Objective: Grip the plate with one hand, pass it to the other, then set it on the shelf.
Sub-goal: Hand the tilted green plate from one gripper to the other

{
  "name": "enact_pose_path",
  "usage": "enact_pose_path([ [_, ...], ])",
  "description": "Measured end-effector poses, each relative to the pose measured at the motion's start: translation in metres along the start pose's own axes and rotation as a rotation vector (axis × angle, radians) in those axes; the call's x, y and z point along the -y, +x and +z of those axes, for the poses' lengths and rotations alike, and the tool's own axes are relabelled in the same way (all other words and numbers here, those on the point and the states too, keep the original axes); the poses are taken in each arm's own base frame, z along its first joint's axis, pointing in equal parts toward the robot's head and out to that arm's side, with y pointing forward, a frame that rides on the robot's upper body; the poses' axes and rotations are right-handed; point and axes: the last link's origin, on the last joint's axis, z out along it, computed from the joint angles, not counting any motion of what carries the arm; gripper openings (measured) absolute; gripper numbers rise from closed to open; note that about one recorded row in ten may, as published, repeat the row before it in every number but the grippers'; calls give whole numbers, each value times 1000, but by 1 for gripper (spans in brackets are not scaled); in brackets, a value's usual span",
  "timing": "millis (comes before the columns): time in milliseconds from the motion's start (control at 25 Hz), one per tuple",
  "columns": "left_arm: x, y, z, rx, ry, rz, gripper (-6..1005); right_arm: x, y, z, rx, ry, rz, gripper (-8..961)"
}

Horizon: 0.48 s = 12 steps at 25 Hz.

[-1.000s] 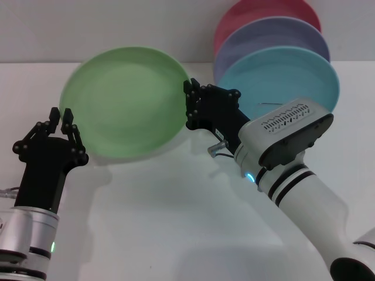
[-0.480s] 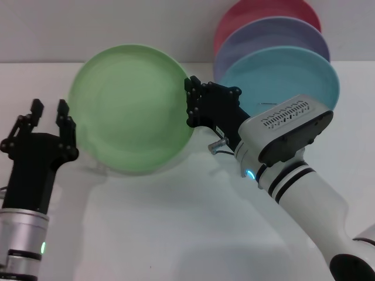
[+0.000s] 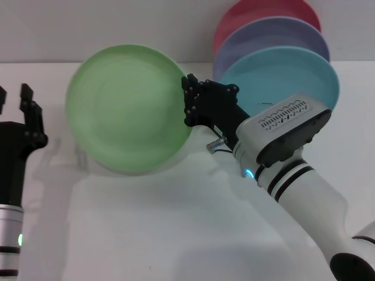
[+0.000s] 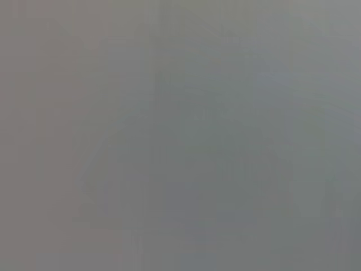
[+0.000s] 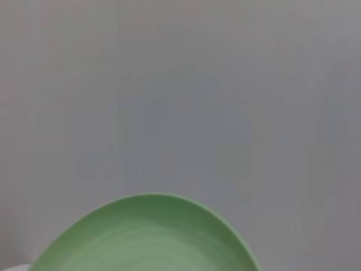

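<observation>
Left gripper (image 3: pixel 13 96): seen at the far left edge of the head view, raised on its black wrist, fingers spread apart with nothing between them; it is parted from the plate by a clear gap of white table

Left wrist view: only a flat grey blur is given, nothing can be told from it

Table (image 3: pixel 164 228): a white surface is spread across the lower part of the head view, with the plate's faint shadow cast on it below the plate

Plate (image 3: pixel 128 108): the light green plate is held up off the table, tilted so its face is turned toward the head camera; it sits between the two grippers, well left of the stacked plates; in the right wrist view its curved rim (image 5: pixel 148 237) is seen against a plain grey wall

Right gripper (image 3: pixel 188 105): the black fingers are clamped on the plate's right-hand rim, and the plate is carried by this grip alone; the arm is stretched in from the lower right

Stacked plates, upper right: a teal-blue plate (image 3: pixel 281 79) is set in front, a lavender-purple plate (image 3: pixel 263 35) behind it, a red plate (image 3: pixel 258 12) at the very back, all standing on edge and overlapping

Shelf: a thin bit of wire (image 3: pixel 215 145) is glimpsed just above the right arm, at the foot of the teal-blue plate; the rest is hidden by the arm
</observation>
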Motion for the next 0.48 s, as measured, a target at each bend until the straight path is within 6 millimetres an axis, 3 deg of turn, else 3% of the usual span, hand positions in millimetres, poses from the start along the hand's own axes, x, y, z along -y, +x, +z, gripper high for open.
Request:
enact_pose_path([
  [280,17,6,4,-58,58,10,377,2,-1,0,15,-16,-36,21],
  [480,42,6,14,-95,93,-47,377,4,-4,0,35,-19,-63,19],
])
